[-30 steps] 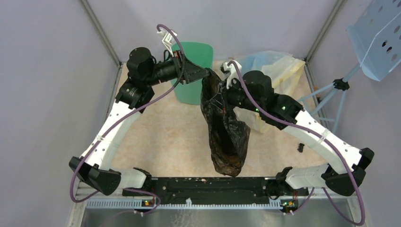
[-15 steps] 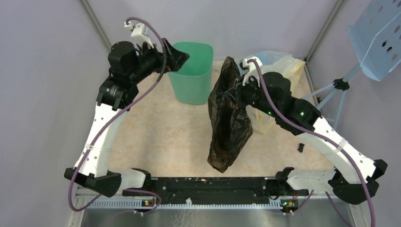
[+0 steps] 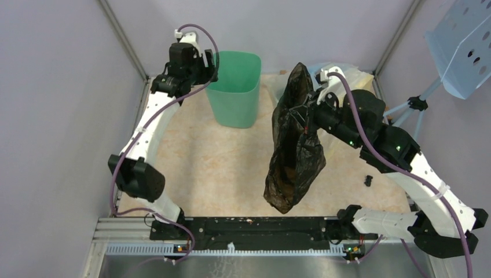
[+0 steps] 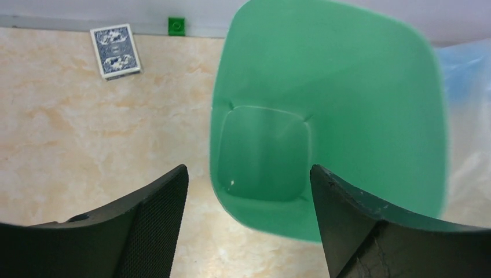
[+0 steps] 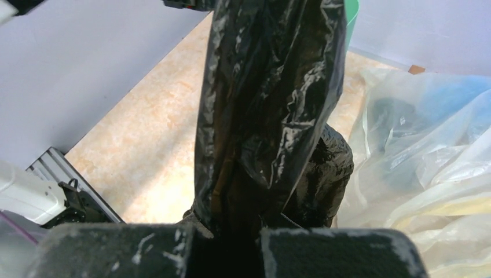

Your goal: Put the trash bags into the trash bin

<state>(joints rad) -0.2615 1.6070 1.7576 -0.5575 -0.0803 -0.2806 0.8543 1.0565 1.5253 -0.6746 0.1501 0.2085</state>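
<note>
The black trash bag (image 3: 294, 156) hangs long and crinkled in the air over the table's middle right. My right gripper (image 3: 305, 111) is shut on its upper part; the right wrist view shows the bag (image 5: 266, 104) pinched between the two fingers (image 5: 226, 255). The mint-green trash bin (image 3: 234, 87) stands upright at the back centre, to the bag's left. My left gripper (image 3: 209, 68) is open and empty at the bin's left rim; the left wrist view looks down into the bin (image 4: 347, 110) between the spread fingertips (image 4: 248, 179). The bin's inside looks bare.
Clear and yellowish plastic bags (image 3: 347, 78) are piled at the back right, behind my right arm; they also fill the right of the right wrist view (image 5: 422, 156). A deck of cards (image 4: 116, 51) and a small green block (image 4: 176, 25) lie by the back wall. A pale blue perforated rack (image 3: 463, 46) stands outside at far right.
My left gripper let go of the bag and swung left and back to the bin's rim. My right gripper raised the bag and carried it right.
</note>
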